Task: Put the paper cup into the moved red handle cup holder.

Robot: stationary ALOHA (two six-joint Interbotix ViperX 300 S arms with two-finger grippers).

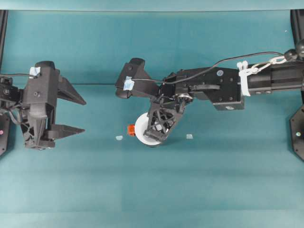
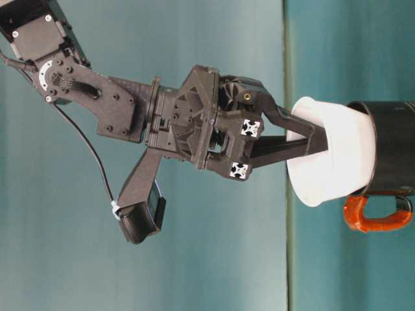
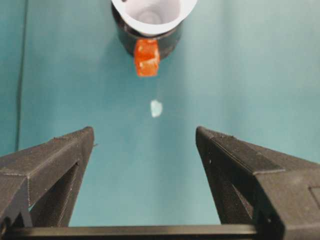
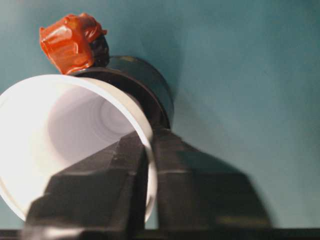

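A teal table (image 1: 228, 180) carries the black holder (image 3: 170, 41) and two small pale scraps (image 1: 119, 137) nearby.

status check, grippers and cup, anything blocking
Right gripper shut on paper cup wall, cup seated in red handle cup holder. Left gripper open, off to the side. Nothing in the way.

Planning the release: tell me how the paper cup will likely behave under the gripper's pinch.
The paper cup is thin-walled and pinched at its rim by the right gripper, so it probably flexes and dents easily. It looks light. Seated in the red handle cup holder, it seems unlikely to tip once released.
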